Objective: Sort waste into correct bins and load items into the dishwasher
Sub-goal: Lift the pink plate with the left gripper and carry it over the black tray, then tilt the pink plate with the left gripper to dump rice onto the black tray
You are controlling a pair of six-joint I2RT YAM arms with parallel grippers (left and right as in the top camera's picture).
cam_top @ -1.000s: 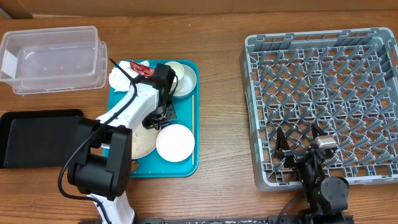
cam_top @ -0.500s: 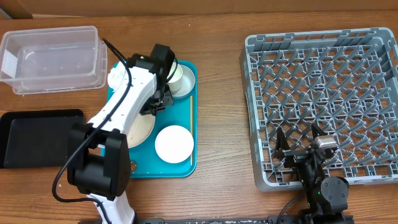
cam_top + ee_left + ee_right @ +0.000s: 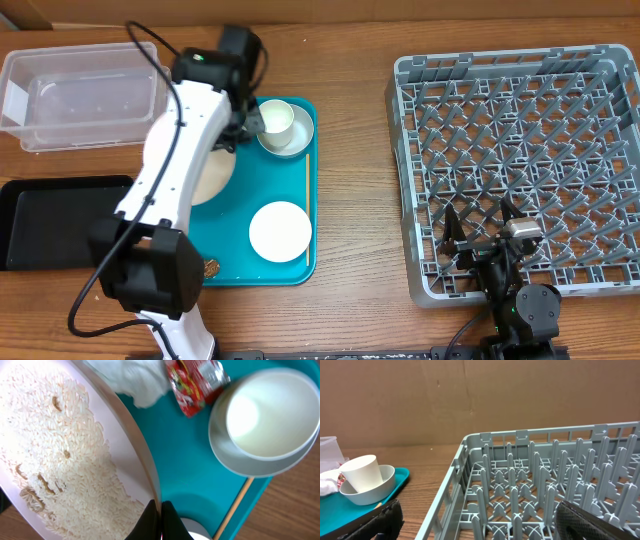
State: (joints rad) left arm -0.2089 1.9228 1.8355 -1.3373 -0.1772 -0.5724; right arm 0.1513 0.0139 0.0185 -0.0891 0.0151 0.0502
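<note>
My left gripper [image 3: 236, 130] [image 3: 160, 510] is shut on the rim of a white plate of rice [image 3: 214, 176] [image 3: 60, 450], which it holds tilted above the teal tray [image 3: 300, 262] [image 3: 185, 460]. A white napkin [image 3: 135, 380] and a red wrapper [image 3: 196, 382] lie on the tray's far end. A white cup [image 3: 277, 119] [image 3: 265, 412] stands in a pale bowl [image 3: 300, 135] [image 3: 235, 457]. A round white dish [image 3: 280, 231] sits on the tray's near half. My right gripper [image 3: 482, 228] [image 3: 480, 517] is open and empty at the near edge of the grey dishwasher rack [image 3: 520, 80] [image 3: 470, 467].
A clear plastic bin [image 3: 85, 95] stands at the back left, and a black bin [image 3: 55, 220] sits in front of it. A wooden chopstick [image 3: 308, 185] [image 3: 240, 505] lies along the tray's right edge. A small brown scrap [image 3: 211, 267] lies at the tray's near left.
My left gripper has risen and moved toward the back of the tray with the rice plate in it, tilting the plate. The right arm has not moved.
</note>
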